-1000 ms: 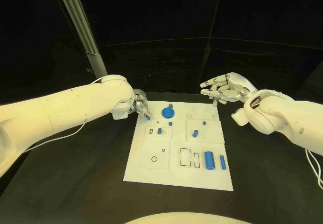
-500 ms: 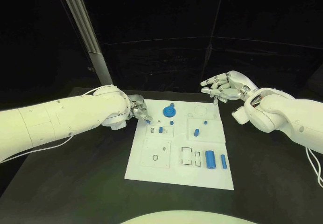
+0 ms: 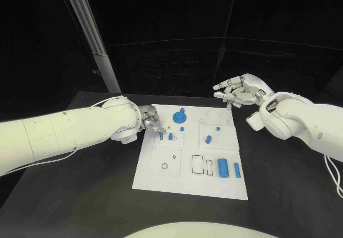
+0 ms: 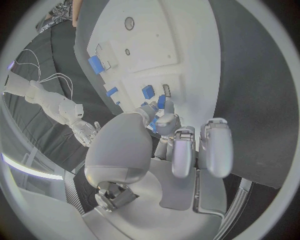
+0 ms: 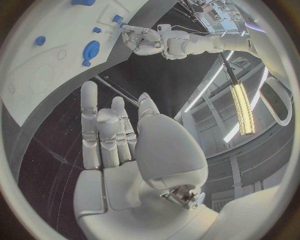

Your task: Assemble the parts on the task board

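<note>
Left hand [image 3: 148, 120] reaches over the task board [image 3: 192, 188]'s far-left edge, pinching a small blue part [image 3: 160, 130] at its fingertips just beside other blue pegs, while the right hand [image 3: 238, 92] hovers beyond the board's far right corner, fingers loosely spread, holding nothing, above the black bench [image 3: 85, 198].

The black table [image 3: 85, 198] sits against dark curtain-like walls, with a pale metal post [image 3: 91, 44] rising behind its far left corner. Overhead, a long glowing strip light [image 5: 240, 107] hangs among ceiling beams, and cluttered shelving [image 5: 215, 10] stands off in the distance.
</note>
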### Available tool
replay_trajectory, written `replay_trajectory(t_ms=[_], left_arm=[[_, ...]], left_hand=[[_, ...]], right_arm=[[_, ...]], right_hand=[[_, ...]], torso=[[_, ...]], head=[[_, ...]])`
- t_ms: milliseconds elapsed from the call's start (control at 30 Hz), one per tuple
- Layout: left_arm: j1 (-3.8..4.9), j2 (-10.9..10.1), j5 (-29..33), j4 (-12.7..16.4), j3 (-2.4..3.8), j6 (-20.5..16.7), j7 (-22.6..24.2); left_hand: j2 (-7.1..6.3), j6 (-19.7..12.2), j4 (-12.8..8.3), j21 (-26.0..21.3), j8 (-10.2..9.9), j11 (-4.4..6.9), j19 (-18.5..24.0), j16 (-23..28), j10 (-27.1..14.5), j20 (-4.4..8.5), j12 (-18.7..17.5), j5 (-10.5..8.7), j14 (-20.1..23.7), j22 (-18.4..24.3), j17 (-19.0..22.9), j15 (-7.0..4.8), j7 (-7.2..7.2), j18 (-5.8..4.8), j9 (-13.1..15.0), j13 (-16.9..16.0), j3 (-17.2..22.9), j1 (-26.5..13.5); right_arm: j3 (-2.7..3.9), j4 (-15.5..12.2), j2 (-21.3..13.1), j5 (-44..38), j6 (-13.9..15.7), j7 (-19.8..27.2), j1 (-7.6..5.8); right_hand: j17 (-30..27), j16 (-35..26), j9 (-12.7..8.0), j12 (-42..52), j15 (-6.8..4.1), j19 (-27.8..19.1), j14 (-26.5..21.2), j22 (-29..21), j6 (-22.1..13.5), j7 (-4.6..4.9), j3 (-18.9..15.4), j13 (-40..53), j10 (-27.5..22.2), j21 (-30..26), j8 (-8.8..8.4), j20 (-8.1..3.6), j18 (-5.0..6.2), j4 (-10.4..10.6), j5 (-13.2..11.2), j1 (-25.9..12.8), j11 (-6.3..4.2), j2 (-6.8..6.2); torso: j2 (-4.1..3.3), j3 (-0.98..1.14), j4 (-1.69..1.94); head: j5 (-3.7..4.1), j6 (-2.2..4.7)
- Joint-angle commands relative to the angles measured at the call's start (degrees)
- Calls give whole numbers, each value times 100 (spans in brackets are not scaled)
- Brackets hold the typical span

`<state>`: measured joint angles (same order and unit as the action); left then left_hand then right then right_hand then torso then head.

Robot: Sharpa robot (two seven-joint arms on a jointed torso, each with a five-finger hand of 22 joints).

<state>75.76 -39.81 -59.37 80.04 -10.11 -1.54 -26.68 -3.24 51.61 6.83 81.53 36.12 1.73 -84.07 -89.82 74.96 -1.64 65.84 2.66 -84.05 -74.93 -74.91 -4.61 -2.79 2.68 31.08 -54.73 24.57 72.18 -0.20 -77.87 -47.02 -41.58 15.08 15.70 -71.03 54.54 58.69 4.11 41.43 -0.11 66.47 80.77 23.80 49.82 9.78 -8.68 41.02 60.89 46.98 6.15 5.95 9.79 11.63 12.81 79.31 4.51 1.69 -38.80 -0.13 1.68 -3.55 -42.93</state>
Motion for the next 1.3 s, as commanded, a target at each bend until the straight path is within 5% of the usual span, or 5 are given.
replay_trajectory(t_ms=[33,1300], left_arm=[[0,22,22,-8,-1,106,-27],[-12,122,20,-171,-12,785,-311]], left_hand=[[42,11,-642,34,18,0,-192,-18,58,50,34,24,-595,-442,-1509,-39,31,-15,30,0,684,24],[28,-1,-652,19,17,1,-186,-18,37,51,-1,25,-595,-424,-1509,-42,28,-10,32,43,734,11]], right_arm=[[3,-2,4,-3,-44,63,-10],[3,7,17,-3,-44,62,-9]], right_hand=[[9,-37,6,26,1,38,18,-6,-32,-5,-12,-6,-46,-23,31,-14,78,-11,39,36,8,40],[12,-41,6,30,1,41,19,-9,-33,-4,-23,-13,-49,-29,34,-14,78,-8,55,38,8,48]], torso=[[-2,-3,2],[0,-4,5]], head=[[8,-13],[1,-42]])
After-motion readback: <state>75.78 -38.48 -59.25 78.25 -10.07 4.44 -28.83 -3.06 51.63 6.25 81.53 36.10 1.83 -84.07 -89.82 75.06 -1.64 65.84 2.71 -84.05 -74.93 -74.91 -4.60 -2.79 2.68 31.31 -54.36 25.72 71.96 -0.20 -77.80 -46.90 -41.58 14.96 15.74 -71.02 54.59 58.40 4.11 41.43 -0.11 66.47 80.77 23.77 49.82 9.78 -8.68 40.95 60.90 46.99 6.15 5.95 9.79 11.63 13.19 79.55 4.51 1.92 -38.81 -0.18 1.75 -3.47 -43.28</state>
